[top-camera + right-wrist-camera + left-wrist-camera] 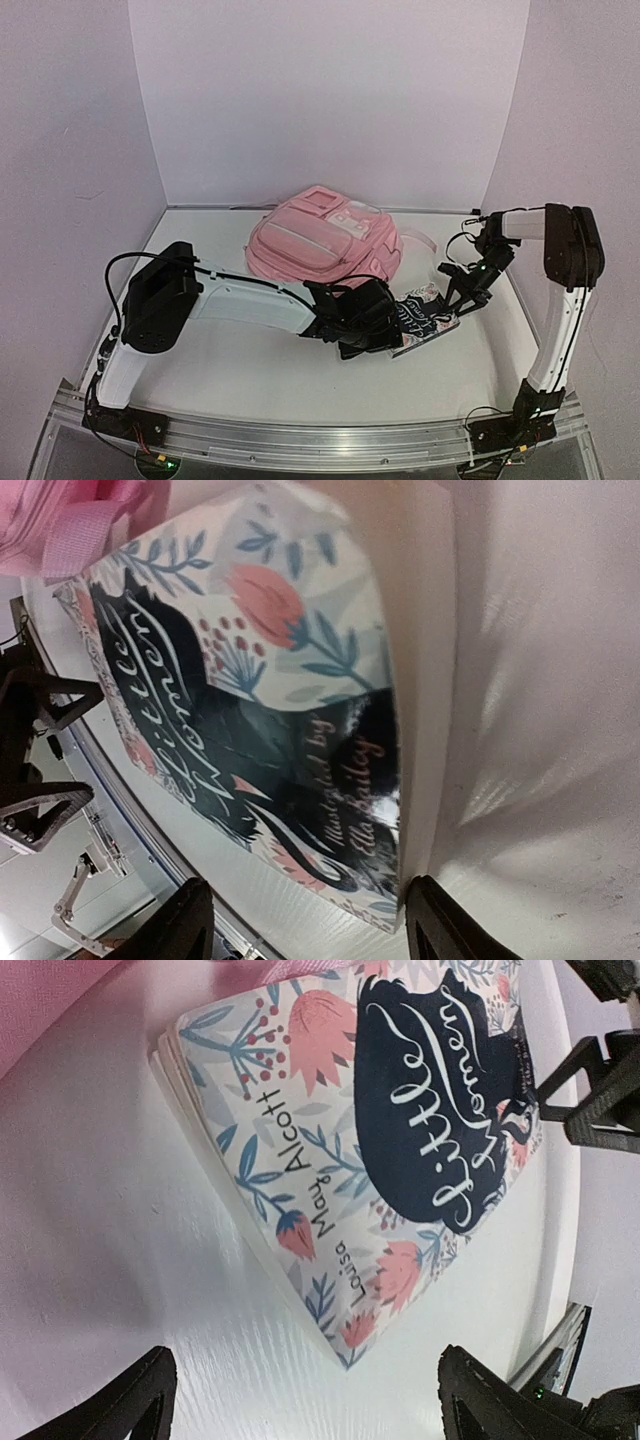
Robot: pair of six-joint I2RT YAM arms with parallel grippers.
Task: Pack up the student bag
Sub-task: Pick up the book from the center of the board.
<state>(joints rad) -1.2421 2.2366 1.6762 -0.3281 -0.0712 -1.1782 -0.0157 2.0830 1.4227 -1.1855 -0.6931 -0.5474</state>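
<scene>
Two robot arms reach over a white bench point(250, 385). On the left, the left arm point(250, 298) stretches low across the bench toward the middle. Its end effector point(300, 1400) is low over the bench, and its two black fingers point(130, 1405) are wide apart with nothing held between them. One corner of a book point(380, 1150) points at the gap.

In the middle, toward the back, sits the student bag point(322, 243). It is big, soft and pink, and it rests on the bench with its front pockets showing.

Just right of the bag, and a bit nearer, the book lies flat on the bench. Its cover has pink flowers, blue leaves and a dark shape with the words "Little Women". The name Louisa May Alcott runs along one side. A pink strap point(85, 535) of the bag lies near one end of the book.

On the right, the right arm point(560, 300) stands tall and bends down to the book. Its end effector point(312, 920) has its fingers point(440, 925) apart, one on each side of a corner of the book. One finger sits right by the page edge, but I cannot tell if it touches.
</scene>
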